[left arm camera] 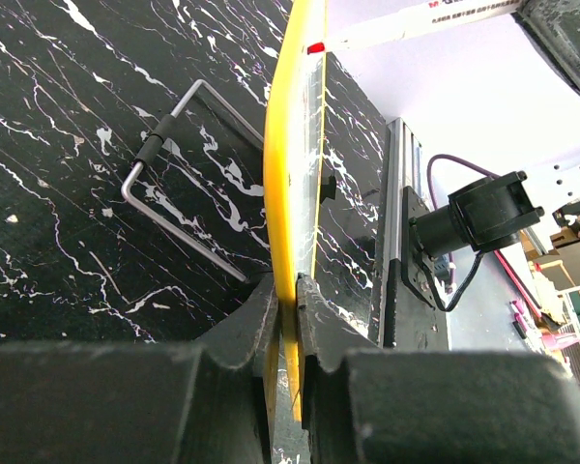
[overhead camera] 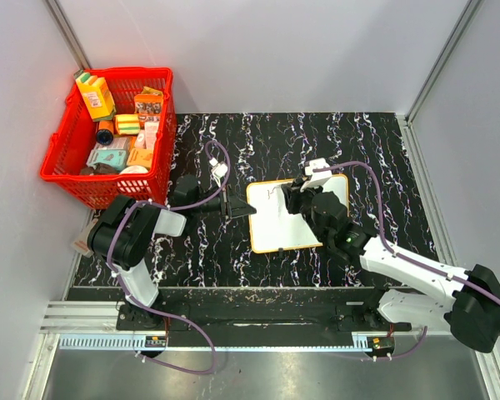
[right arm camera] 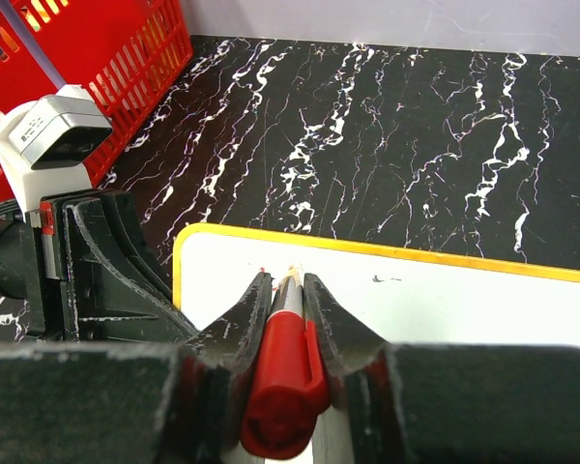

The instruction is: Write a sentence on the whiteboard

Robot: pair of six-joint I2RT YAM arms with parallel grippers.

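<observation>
Pinching whiteboard (overhead camera: pixel 277 229) rim, left pincer (left arm camera: pixel 288 290); right pincer (right arm camera: pixel 287 280) clasps marker (right arm camera: pixel 281 385).

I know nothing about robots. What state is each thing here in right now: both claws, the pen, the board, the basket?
Left gripper: shut on the whiteboard, at its left edge.
Right gripper: shut on the marker.
Marker: held, tip pointing at the whiteboard near its far left corner.
Whiteboard: propped up on the table, nearly blank, only a few tiny marks.
Red basket: upright, full of packages.
</observation>
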